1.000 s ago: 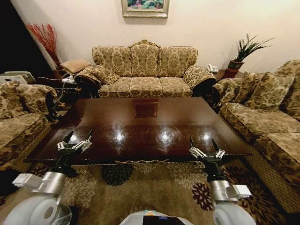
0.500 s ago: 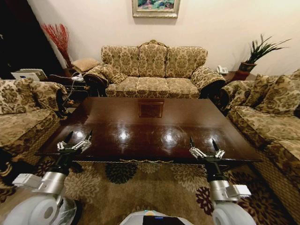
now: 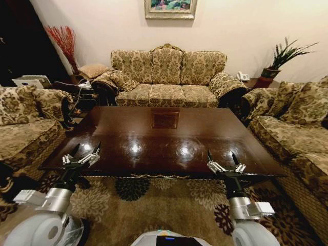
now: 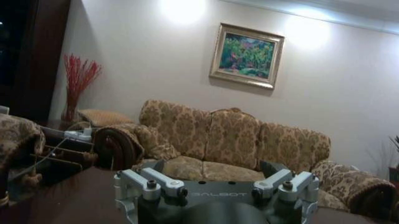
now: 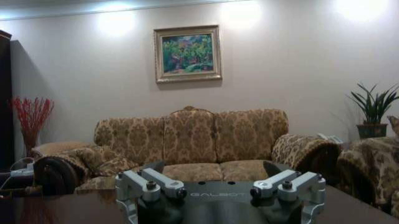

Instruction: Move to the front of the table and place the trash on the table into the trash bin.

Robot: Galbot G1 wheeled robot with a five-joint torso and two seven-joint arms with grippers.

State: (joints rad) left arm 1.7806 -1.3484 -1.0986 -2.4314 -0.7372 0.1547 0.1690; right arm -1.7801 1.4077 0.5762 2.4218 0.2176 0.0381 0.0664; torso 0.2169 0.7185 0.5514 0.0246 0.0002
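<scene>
The table (image 3: 164,141), dark glossy reddish-brown wood with a square inset panel, stands straight ahead of me with ceiling lights mirrored in its top. The trash and the trash bin are out of view. My left gripper (image 3: 87,147) hovers open at the table's near left edge. My right gripper (image 3: 221,154) is held open at the near right edge. Nothing sits between either pair of fingers. In the wrist views each gripper (image 4: 215,186) (image 5: 218,184) points over the table top (image 5: 56,205) toward the far sofa.
Floral sofas ring the table: one behind it (image 3: 166,77), one on the left (image 3: 25,123), one on the right (image 3: 297,128). A patterned rug (image 3: 154,205) lies under me. A side table with cables (image 3: 77,89) stands far left, and a potted plant (image 3: 284,56) far right.
Over the first half second the whole picture shifted, so the camera moved and the table now sits more centred. Since then nothing has changed. Both arms keep the same pose.
</scene>
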